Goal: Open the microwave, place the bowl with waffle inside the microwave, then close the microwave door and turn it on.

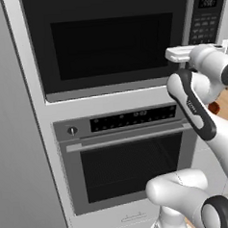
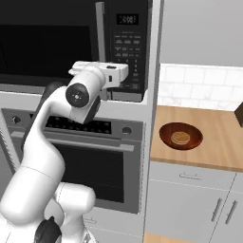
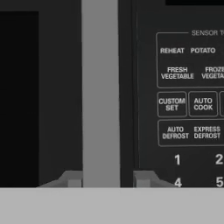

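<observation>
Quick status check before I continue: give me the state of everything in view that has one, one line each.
microwave door: closed.
door handle: between the gripper's fingertips, jaws close on both sides.
gripper: at the handle, open around it.
bowl: upright on the wooden counter, not yet moved.
waffle: lying flat in the bowl.
oven door: closed.
microwave display: lit, digits unreadable.

One microwave [image 1: 115, 38], one bowl [image 2: 181, 136], one waffle [image 2: 180, 138].
</observation>
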